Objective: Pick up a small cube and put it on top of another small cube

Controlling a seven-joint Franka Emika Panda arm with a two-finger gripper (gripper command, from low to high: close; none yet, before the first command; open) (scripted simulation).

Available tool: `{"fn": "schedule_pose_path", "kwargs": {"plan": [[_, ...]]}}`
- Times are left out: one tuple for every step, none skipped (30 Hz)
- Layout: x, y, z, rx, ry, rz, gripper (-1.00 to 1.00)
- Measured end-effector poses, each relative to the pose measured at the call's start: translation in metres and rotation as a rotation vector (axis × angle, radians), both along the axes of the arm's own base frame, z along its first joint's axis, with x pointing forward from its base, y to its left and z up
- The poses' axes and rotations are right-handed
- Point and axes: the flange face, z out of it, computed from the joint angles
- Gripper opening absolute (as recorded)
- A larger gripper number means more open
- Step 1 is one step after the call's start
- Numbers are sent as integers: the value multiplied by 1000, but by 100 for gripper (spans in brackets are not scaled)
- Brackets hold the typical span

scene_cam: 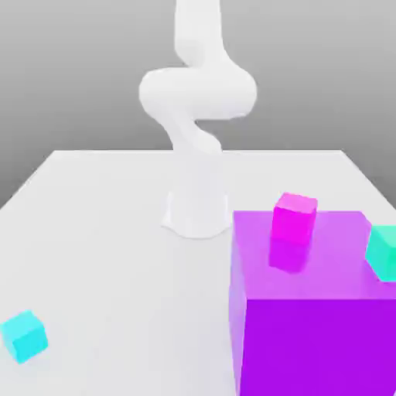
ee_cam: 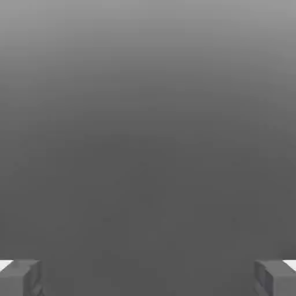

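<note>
The small cube (scene_cam: 25, 336), bright cyan, lies on the white table (scene_cam: 108, 232) near the front at the exterior view's left. In the hand view my gripper (ee_cam: 148, 278) is open: its grey fingertips (ee_cam: 21, 277) stand far apart with nothing between them, and plain grey background lies ahead. My white arm (scene_cam: 197, 108) rises from its base at the table's middle and leaves the picture upward, well away from the cyan cube.
A big purple cube (scene_cam: 309, 325) takes up the front at the exterior view's right. A magenta small cube (scene_cam: 294, 216) sits on its top. A greener teal small cube (scene_cam: 383, 251) is at its far right top edge.
</note>
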Motion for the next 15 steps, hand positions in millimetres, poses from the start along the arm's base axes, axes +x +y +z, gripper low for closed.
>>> {"fn": "schedule_pose_path", "kwargs": {"plan": [[13, -10, -16, 14, 29, -20, 0], [25, -20, -31, 27, 57, -39, 0], [36, -30, -47, 39, 84, -59, 0], [45, -40, -63, 52, 110, -79, 0], [54, -51, -79, 64, 136, -99, 0], [62, -61, -96, 76, 162, -120, 0], [69, -71, -112, 87, 188, -142, 0], [76, -82, -130, 99, 214, -164, 0], [81, -93, -147, 110, 239, -186, 0], [85, -103, -165, 121, 265, -209, 0], [89, -114, -183, 132, 290, -232, 0], [92, -125, -201, 143, 315, -255, 0], [93, -135, -219, 153, 340, -279, 0], [94, -146, -238, 163, 366, -304, 0], [94, -156, -256, 172, 391, -328, 0]]}}
